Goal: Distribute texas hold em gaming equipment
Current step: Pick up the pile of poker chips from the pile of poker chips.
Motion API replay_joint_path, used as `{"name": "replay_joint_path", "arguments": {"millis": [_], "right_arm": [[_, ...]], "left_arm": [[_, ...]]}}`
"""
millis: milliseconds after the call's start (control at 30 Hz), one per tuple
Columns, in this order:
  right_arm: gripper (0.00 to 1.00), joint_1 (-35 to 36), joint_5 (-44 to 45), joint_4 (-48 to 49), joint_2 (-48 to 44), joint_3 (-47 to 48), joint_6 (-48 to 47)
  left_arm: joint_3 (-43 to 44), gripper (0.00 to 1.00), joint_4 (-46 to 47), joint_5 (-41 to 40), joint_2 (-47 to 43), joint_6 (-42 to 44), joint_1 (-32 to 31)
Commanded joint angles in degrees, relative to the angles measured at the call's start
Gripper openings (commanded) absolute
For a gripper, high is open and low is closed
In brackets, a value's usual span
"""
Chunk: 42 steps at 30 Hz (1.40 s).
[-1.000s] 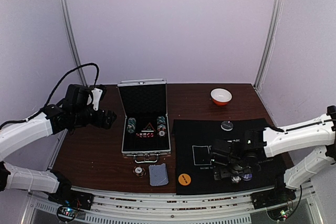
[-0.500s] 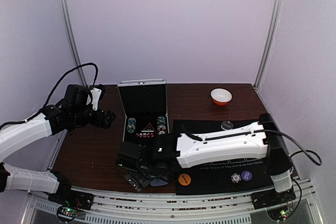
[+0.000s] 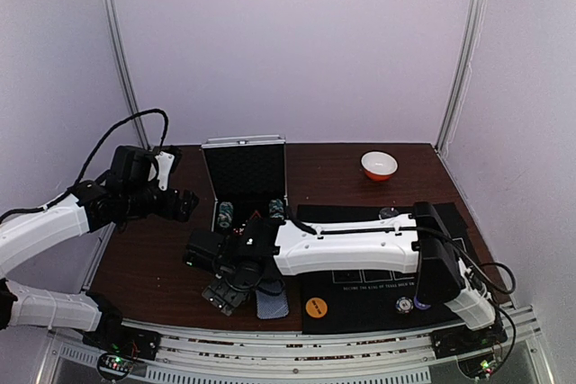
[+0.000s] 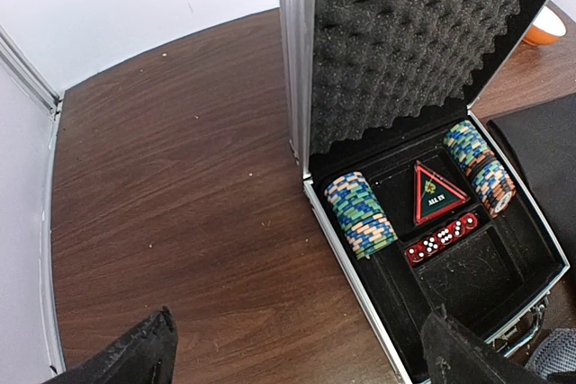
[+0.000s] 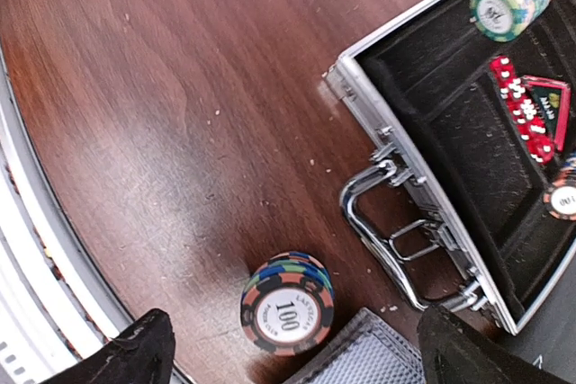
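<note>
Under right claw [image 5: 297,352], fingers wide apart, chip stack [image 5: 287,314] marked "100", case [image 4: 298,87] w/ "ALL IN" triangle [image 4: 438,193], left claw [image 4: 301,357] apart

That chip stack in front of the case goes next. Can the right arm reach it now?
Probably yes: its open fingers frame the chip stack, nothing between; cards lie close beside.

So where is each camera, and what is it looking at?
Top: above and behind the arms, looking down at the table; both arms, left hand and right hand show.
Left wrist: on the left arm, looking down into the open case; its two fingers poke in at the bottom.
Right wrist: on the right arm, looking down at a chip stack by the case handle; its fingers show at the bottom.
Shared: both wrist views show the case and its red dice.
</note>
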Motion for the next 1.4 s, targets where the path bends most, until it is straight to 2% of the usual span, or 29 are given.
{"name": "replay_joint_path", "arguments": {"millis": [0, 200, 433, 533, 733, 1000, 1133, 1367], "right_arm": [[0.94, -0.43, -2.58, -1.94, 3.04, 0.91, -1.73], [0.85, -1.42, -3.09, -2.83, 4.85, 0.65, -0.44], [0.69, -1.5, -4.46, -3.28, 7.49, 0.68, -0.1], [0.67, -1.6, -5.88, -3.03, 8.34, 0.75, -0.09], [0.57, -1.81, -8.53, -3.09, 9.76, 0.75, 0.04], [0.25, -1.79, -8.64, -3.72, 10.51, 0.84, 0.3], [0.0, -1.79, -8.56, -3.13, 10.62, 0.96, 0.39], [0.0, -1.67, -8.72, 0.57, 7.2, 1.13, 0.13]], "left_arm": [[-0.37, 0.98, 2.54, -0.04, -0.5, 0.65, 0.23], [-0.45, 0.98, 2.56, 0.16, -0.33, 0.65, 0.23], [-0.46, 0.98, 2.58, 0.32, -0.41, 0.65, 0.29], [-0.46, 0.98, 2.54, 0.23, -0.41, 0.69, 0.28], [-0.54, 0.98, 2.56, 0.16, -0.5, 0.74, 0.3], [-0.54, 0.98, 2.65, 0.06, -0.44, 0.82, 0.23], [-0.54, 0.98, 2.66, 0.05, -0.48, 0.83, 0.24], [-0.46, 0.98, 2.65, 0.18, -0.25, 0.8, 0.24]]}}
